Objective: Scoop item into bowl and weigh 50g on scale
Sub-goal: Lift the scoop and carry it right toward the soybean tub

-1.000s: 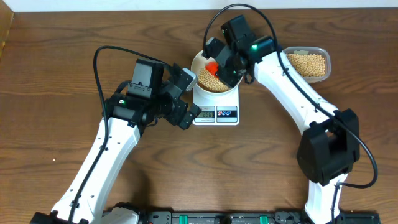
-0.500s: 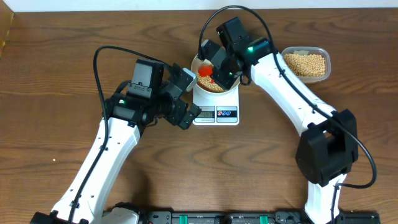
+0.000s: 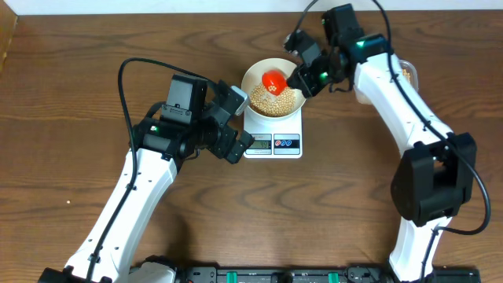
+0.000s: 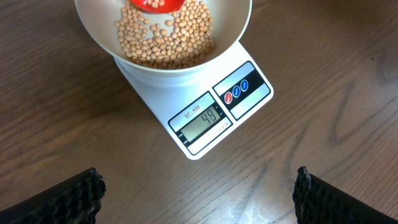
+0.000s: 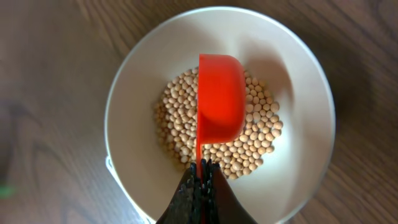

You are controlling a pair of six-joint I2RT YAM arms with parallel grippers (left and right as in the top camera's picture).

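A cream bowl [image 3: 255, 79] stands on the white scale [image 3: 273, 143], holding a heap of pale beans, the item [image 3: 271, 102]. My right gripper [image 3: 302, 79] is shut on the thin handle of a red scoop [image 3: 273, 80], which hangs over the bowl. In the right wrist view the scoop [image 5: 221, 96] is turned on its side above the beans [image 5: 261, 134], and the gripper [image 5: 201, 171] pinches its handle. My left gripper [image 3: 236, 122] stands open just left of the scale. In its own view the fingers [image 4: 68, 199] frame bare wood, and the scale's display [image 4: 202, 123] reads 49.
A clear tub [image 3: 409, 75] of the same beans sits at the back right, mostly hidden behind my right arm. The scale's three round buttons [image 4: 236, 92] face the front. The far table edge runs close behind the bowl.
My right arm swung to the right, drawing the red scoop from the bowl's left side to above its middle and covering the tub. The left arm has not moved.
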